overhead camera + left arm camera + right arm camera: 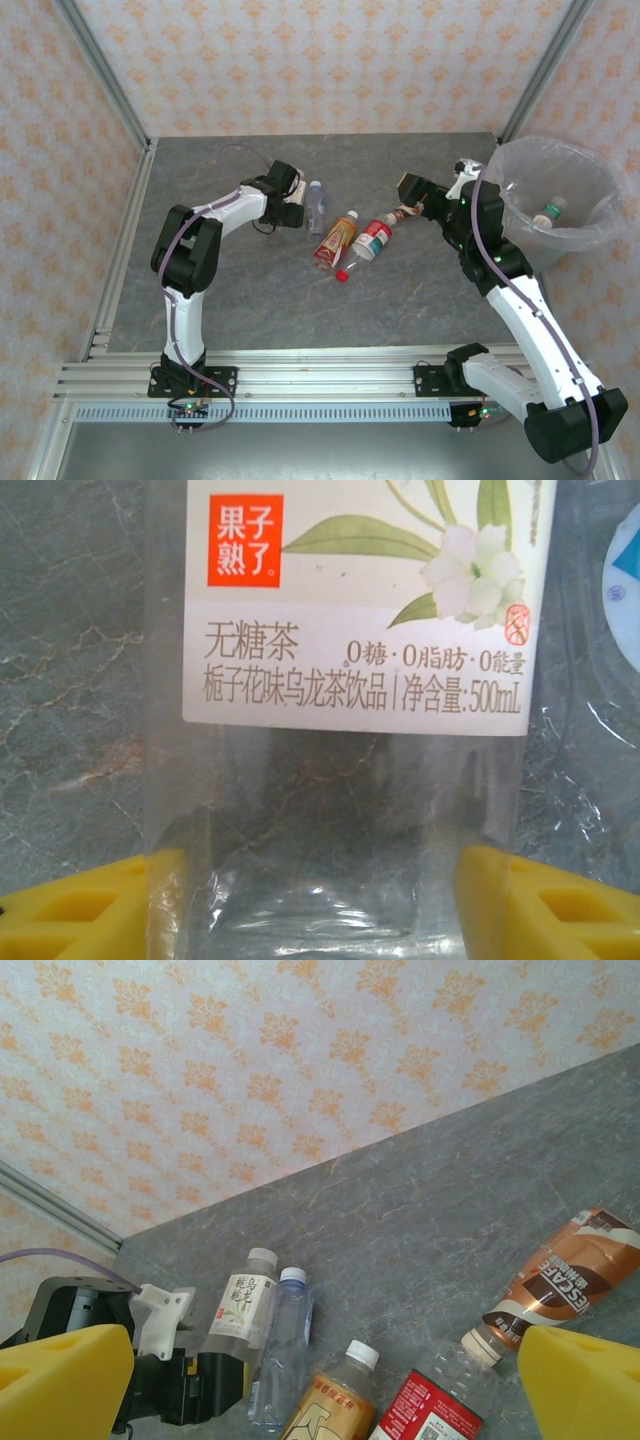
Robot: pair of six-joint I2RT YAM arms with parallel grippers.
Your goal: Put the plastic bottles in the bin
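Observation:
My left gripper (pixel 322 885) grips the base of a clear plastic bottle with a white flower label (pixel 370 630); its yellow fingers (pixel 90 910) press on both sides as the bottle lies on the grey table. A blue-capped clear bottle (pixel 317 205) lies right beside it. Further right lie an orange-labelled bottle (pixel 335 240), a red-labelled bottle (pixel 368 243) and a brown-labelled bottle (pixel 405 213). My right gripper (pixel 408 188) hangs open above the brown bottle (pixel 570 1270), nothing between its fingers. The bin (pixel 590 170) stands at the far right with a green-capped bottle (pixel 548 212) inside.
Patterned walls (pixel 330 60) close the table at the back and both sides. An aluminium rail (pixel 300 380) runs along the near edge by the arm bases. Bare grey tabletop (pixel 300 310) lies between the bottles and the rail.

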